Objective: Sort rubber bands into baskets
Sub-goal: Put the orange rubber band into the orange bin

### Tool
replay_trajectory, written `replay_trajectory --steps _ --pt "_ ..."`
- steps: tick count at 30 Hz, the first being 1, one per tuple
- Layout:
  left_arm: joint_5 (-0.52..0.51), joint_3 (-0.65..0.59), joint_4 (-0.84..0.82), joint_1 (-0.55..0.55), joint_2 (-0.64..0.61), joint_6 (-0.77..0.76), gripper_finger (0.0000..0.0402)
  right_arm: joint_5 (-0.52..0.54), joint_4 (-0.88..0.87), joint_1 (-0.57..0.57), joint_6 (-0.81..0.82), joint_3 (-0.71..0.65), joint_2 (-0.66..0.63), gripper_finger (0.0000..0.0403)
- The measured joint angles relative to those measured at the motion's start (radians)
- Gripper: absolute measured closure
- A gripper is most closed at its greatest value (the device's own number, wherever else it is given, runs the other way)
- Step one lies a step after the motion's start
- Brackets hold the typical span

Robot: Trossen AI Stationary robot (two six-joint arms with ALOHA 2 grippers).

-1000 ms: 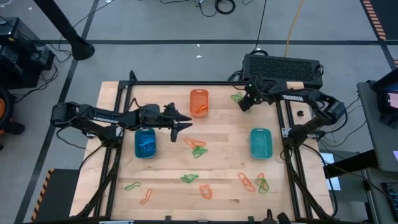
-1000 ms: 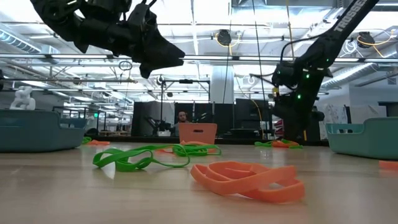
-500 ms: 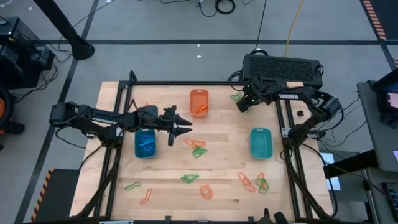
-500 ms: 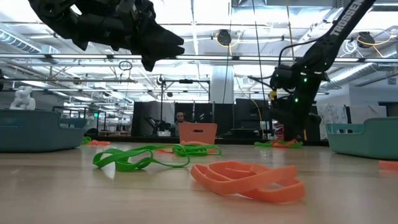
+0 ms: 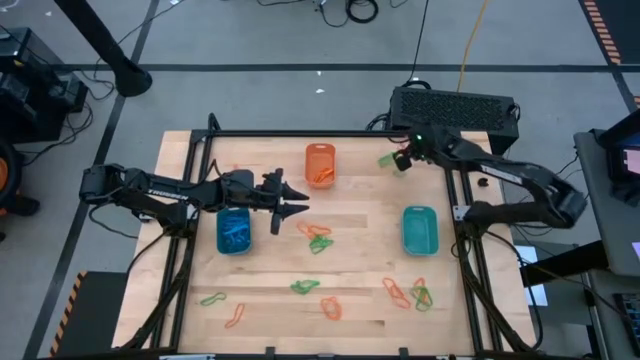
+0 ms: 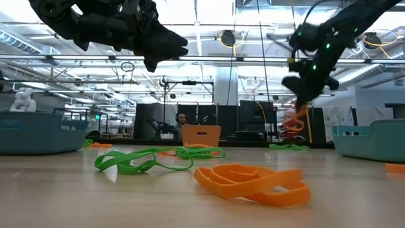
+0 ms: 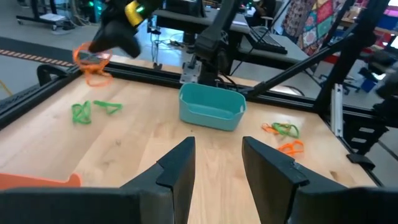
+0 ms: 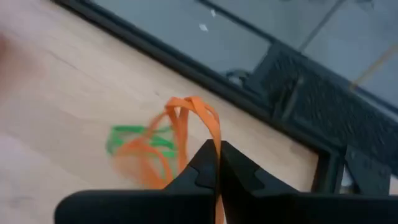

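Note:
My right gripper hangs above the table's far right corner, shut on an orange rubber band. Green rubber bands lie on the wood just below it. My left gripper hovers open and holds nothing, between the blue basket and the orange basket. The blue basket holds blue bands. The teal basket stands at the right. Several loose orange and green bands lie scattered over the middle and near part of the table. My right gripper pinches the orange band between its two fingertips. The fingers slant downward from above. The band's loops dangle slack past the fingertips, clear of the table and above the green bands.
A black frame rail runs along the table's far edge and down both sides. A black box sits behind the far right corner. More bands lie near the front edge. Bare wood lies between the orange and teal baskets.
My right gripper has risen from the far right corner of the table, drawing a little toward the right edge. It has taken the orange band up with it. The band now hangs clear, while the green bands have stayed on the wood. My left gripper has turned slightly in place.

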Motion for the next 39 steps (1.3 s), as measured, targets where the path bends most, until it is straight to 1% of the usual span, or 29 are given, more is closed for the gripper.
replay_trajectory --steps 2,3,5,7,10,14,19,20,23,25,27,30,32,36,39 --pt "-0.015 0.0 0.0 0.0 0.0 0.0 0.0263 -0.009 -0.001 0.032 0.004 0.0 -0.037 0.0402" --pt "-0.016 0.0 0.0 0.0 0.0 0.0 0.0263 -0.031 -0.009 0.044 0.008 0.0 -0.049 0.0402" --pt "-0.017 0.0 0.0 0.0 0.0 0.0 0.0263 -0.075 -0.038 0.064 0.023 0.0 -0.058 0.0402" --pt "-0.017 0.0 0.0 0.0 0.0 0.0 0.0263 -0.075 -0.07 0.08 0.052 0.0 -0.054 0.0402" --pt "-0.017 0.0 0.0 0.0 0.0 -0.002 0.0263 -0.074 -0.106 0.083 0.077 0.0 -0.027 0.0403" --pt "-0.017 0.0 0.0 -0.005 0.0 -0.003 0.0263 -0.104 -0.108 0.089 0.088 0.0 0.018 0.0403" --pt "-0.018 0.0 0.0 -0.015 0.0 -0.003 0.0263 -0.108 -0.115 0.088 0.112 0.0 0.075 0.0403" --pt "-0.018 0.0 0.0 -0.015 0.0 -0.002 0.0263 -0.121 -0.114 0.088 0.113 0.0 0.085 0.0403" --pt "-0.021 0.0 0.0 -0.015 0.001 -0.002 0.0263 -0.229 -0.096 0.092 0.111 0.0 0.114 0.0403" --pt "-0.021 0.001 0.004 -0.015 0.011 -0.002 0.0263 -0.256 -0.083 0.106 0.111 0.0 0.125 0.0403" --pt "-0.021 0.001 -0.003 -0.015 0.021 -0.002 0.0263 -0.22 -0.08 0.115 0.129 0.0 0.131 0.0403" --pt "-0.037 0.001 0.007 -0.015 0.039 -0.002 0.0263 -0.08 -0.116 0.114 0.173 0.0 0.141 0.0402" --pt "-0.044 0.001 0.007 -0.015 0.046 -0.003 0.0263 -0.029 -0.149 0.104 0.194 0.0 0.146 0.0402" --pt "-0.046 0.001 0.01 -0.015 0.046 -0.003 0.0263 -0.032 -0.165 0.102 0.202 0.0 0.149 0.04" --pt "-0.046 0.001 0.011 -0.015 0.046 -0.003 0.0263 -0.056 -0.182 0.102 0.219 0.0 0.149 0.0386"
